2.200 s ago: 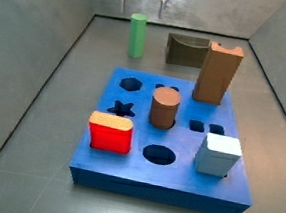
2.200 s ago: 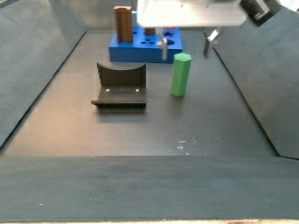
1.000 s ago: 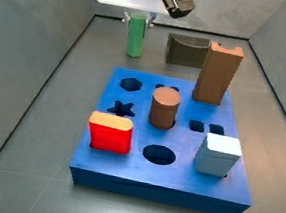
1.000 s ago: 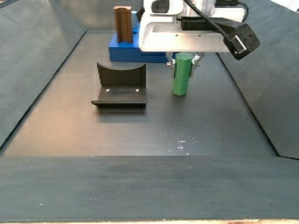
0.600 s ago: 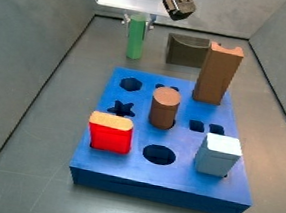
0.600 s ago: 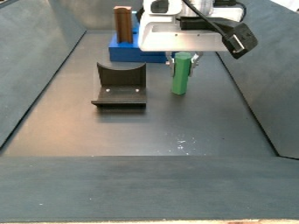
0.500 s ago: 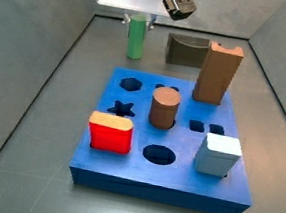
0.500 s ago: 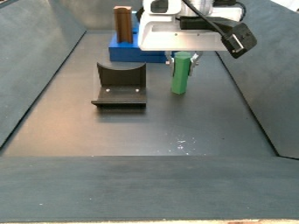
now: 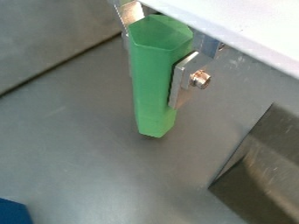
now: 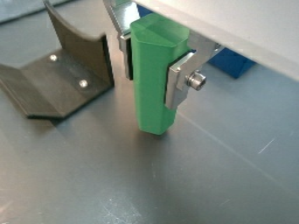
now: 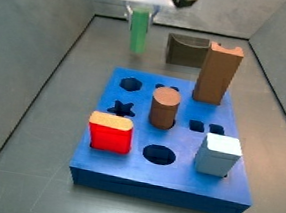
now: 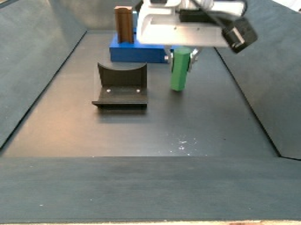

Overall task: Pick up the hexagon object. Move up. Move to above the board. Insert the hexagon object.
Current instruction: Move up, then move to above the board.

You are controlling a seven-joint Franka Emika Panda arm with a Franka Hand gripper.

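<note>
The hexagon object [image 9: 159,79], a slim light-green peg, is shown upright and clamped between the silver fingers [image 9: 186,77] of the tool [image 9: 158,48], which grip it near its upper end in both wrist views [image 10: 156,74]. In a side view the peg [image 11: 139,31] is seen beyond the far edge of the board [image 11: 163,177], with the tool [image 11: 142,10] directly above it. In a wrist view its lower end appears close to the dark floor [image 10: 176,184]; whether it touches the floor cannot be told. The board, a thick blue block, carries a brown cylinder [image 11: 165,109], a tall brown block [image 11: 217,73], a red piece [image 11: 110,132] and a pale grey cube [image 11: 217,155]. A dark grey bracket with a curved edge lies beside the peg [image 12: 181,70], apart from it.
</note>
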